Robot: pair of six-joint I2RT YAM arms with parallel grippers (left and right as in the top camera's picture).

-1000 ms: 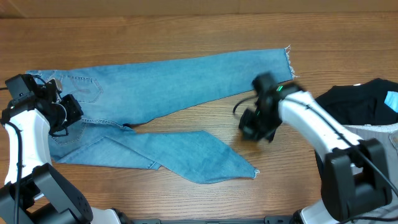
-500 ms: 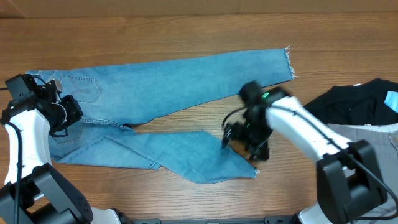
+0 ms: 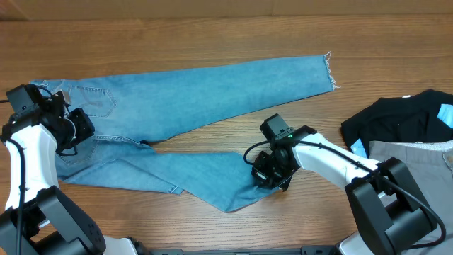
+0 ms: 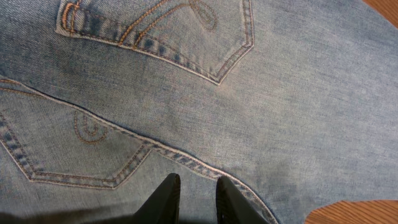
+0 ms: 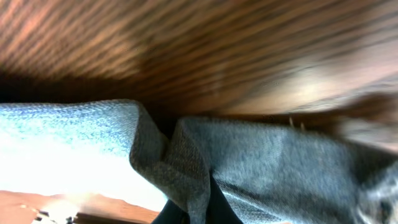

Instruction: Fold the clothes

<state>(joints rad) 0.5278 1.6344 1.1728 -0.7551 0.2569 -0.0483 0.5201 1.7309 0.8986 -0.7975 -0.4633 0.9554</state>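
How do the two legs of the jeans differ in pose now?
The far leg lies flat and straight, its frayed hem free; the near leg has its hem end bunched in the right gripper. The far leg reaches further right. Both are light-blue denim.

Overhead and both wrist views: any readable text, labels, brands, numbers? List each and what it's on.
No readable text in any view.
jeans: the pocket stitching is only decorative curves, with no letters.
black garment: the light-blue patch is too small to read.
Right wrist view: blurred, showing only denim and wood grain.
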